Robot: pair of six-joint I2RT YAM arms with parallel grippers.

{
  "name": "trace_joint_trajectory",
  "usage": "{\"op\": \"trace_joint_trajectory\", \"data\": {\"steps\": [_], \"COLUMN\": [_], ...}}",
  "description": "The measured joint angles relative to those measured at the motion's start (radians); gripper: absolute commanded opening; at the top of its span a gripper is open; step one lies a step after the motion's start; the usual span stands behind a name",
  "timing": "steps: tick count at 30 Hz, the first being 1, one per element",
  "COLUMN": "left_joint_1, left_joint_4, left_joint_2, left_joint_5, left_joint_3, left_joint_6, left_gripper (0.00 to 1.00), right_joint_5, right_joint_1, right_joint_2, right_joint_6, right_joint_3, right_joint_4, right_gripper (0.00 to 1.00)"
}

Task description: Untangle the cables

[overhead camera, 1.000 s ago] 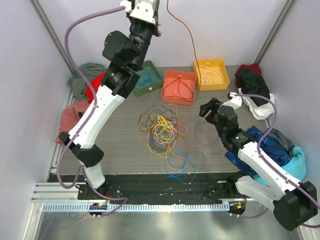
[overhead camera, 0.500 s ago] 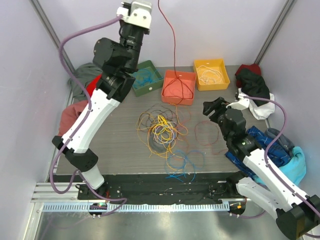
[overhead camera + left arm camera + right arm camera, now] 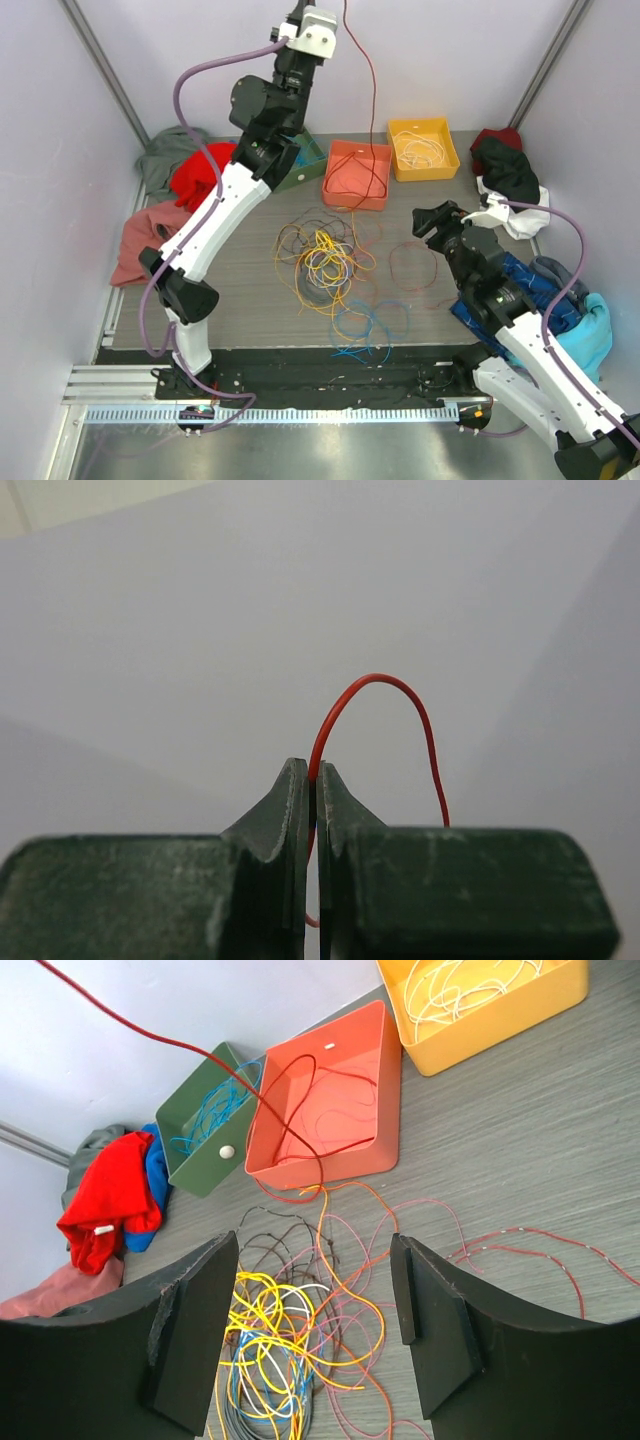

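Observation:
My left gripper point(image 3: 314, 780) is raised high at the back, and its fingers are cut off by the upper edge of the top view. It is shut on a red cable point(image 3: 400, 695). That red cable point(image 3: 372, 90) hangs down into the orange-red bin point(image 3: 350, 201). The cables point(image 3: 325, 262) lie tangled mid-table in yellow, orange, brown, white and blue. My right gripper point(image 3: 432, 222) hovers open to the right of the tangle, holding nothing. In the right wrist view the right gripper point(image 3: 315, 1245) frames the tangle point(image 3: 280, 1340).
A yellow bin point(image 3: 428, 172) with pale wires stands at the back right. The left arm partly hides a green bin point(image 3: 200, 1172). A loose red loop point(image 3: 410, 265) and blue cable point(image 3: 375, 325) lie nearer. Clothes piles sit left point(image 3: 195, 175) and right point(image 3: 560, 300).
The left arm has swung to the right with the red cable still pinched and now stands over the green bin. The right gripper has drifted slightly right and stayed open.

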Motion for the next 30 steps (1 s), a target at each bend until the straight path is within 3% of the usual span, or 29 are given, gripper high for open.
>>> {"op": "trace_joint_trajectory", "data": {"steps": [14, 30], "left_joint_1": [-0.016, 0.026], "left_joint_4": [0.173, 0.301], "left_joint_2": [0.003, 0.149], "left_joint_5": [0.092, 0.146], "left_joint_3": [0.199, 0.124], "left_joint_6": [-0.018, -0.068], "left_gripper": [0.00, 0.00], "right_joint_5": [0.000, 0.025], "right_joint_1": [0.000, 0.000], "right_joint_2": [-0.034, -0.055], "right_joint_6": [-0.004, -0.007], "right_joint_3": [0.000, -0.066], "right_joint_4": [-0.022, -0.013], "right_gripper": [0.70, 0.72]}}
